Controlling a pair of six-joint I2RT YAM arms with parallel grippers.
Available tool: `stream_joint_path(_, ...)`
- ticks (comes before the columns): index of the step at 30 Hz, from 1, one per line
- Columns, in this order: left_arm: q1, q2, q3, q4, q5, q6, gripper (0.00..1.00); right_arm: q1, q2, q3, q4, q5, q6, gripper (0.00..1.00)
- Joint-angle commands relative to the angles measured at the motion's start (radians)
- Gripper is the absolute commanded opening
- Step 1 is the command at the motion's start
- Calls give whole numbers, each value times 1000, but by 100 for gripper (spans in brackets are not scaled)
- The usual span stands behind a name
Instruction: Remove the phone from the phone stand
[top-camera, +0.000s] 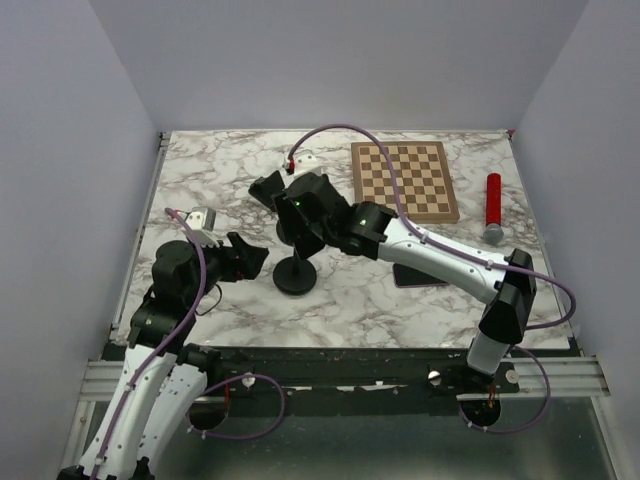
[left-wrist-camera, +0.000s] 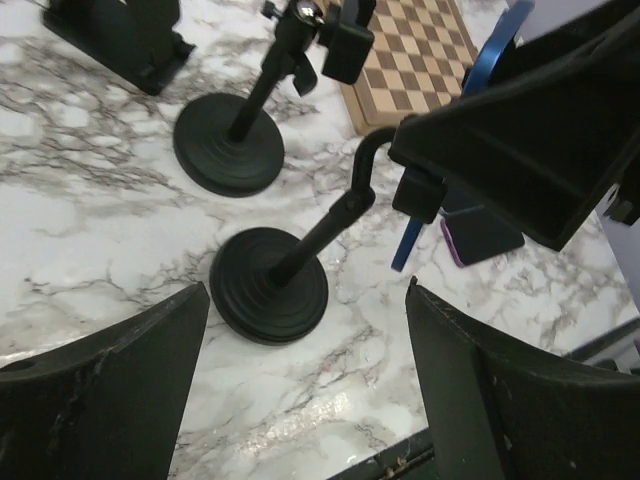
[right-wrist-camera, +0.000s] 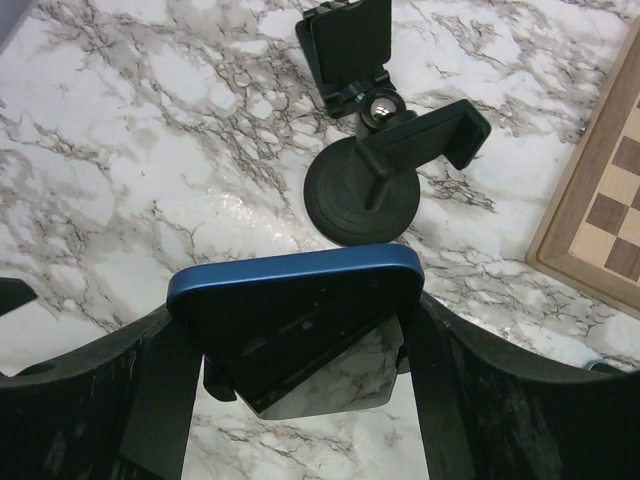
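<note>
A blue phone (right-wrist-camera: 300, 300) stands on edge between my right gripper's fingers, with the black clamp of the phone stand still at its lower sides. The stand's round black base (top-camera: 295, 276) sits mid-table and shows in the left wrist view (left-wrist-camera: 268, 286); its bent arm rises to the clamp (left-wrist-camera: 420, 192). The phone's blue edge (left-wrist-camera: 408, 243) shows under my right gripper (top-camera: 300, 215), which is shut on the phone (right-wrist-camera: 295, 320). My left gripper (top-camera: 248, 258) is open and empty, high, just left of the base (left-wrist-camera: 305, 296).
A second black stand (right-wrist-camera: 362, 192) with an empty clamp stands behind the first one. A black holder (top-camera: 268, 188) lies farther back. A chessboard (top-camera: 405, 180), a red marker (top-camera: 493, 205) and a dark purple phone (top-camera: 420, 276) lie to the right.
</note>
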Motion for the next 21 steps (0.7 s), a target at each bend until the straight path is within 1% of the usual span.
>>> stream_joint_path(1, -1, 122, -22, 155, 277, -3, 87, -66, -58, -48, 78, -261, 29, 1)
stream_joint_path(3, -1, 181, -9, 198, 328, 2, 88, -83, -60, -48, 80, -297, 28, 0)
stream_joint_path(4, 0, 212, 7, 208, 340, 7, 91, -89, -58, -47, 80, -316, 28, 1)
stream_joint_path(5, -1, 239, 20, 215, 345, 11, 98, -96, -59, -47, 81, -334, 32, 1)
stream_joint_path(9, -8, 340, 85, 248, 373, 26, 98, -110, -57, -48, 95, -376, 48, 1)
stream_joint_path(10, -15, 362, 97, 253, 373, 29, 96, -112, -56, -48, 98, -380, 52, 1)
stream_joint_path(12, -34, 390, 113, 257, 354, 44, 86, -118, -55, -46, 100, -391, 61, 1)
stream_joint_path(15, -50, 401, 112, 276, 307, 57, 64, -124, -54, -44, 100, -402, 70, 1)
stream_joint_path(16, -58, 404, 113, 280, 299, 63, 60, -124, -53, -44, 100, -405, 73, 0)
stream_joint_path(17, -64, 411, 119, 277, 288, 69, 58, -124, -53, -44, 100, -408, 74, 0)
stream_joint_path(21, -87, 429, 134, 259, 251, 80, 54, -126, -53, -39, 106, -419, 83, 1)
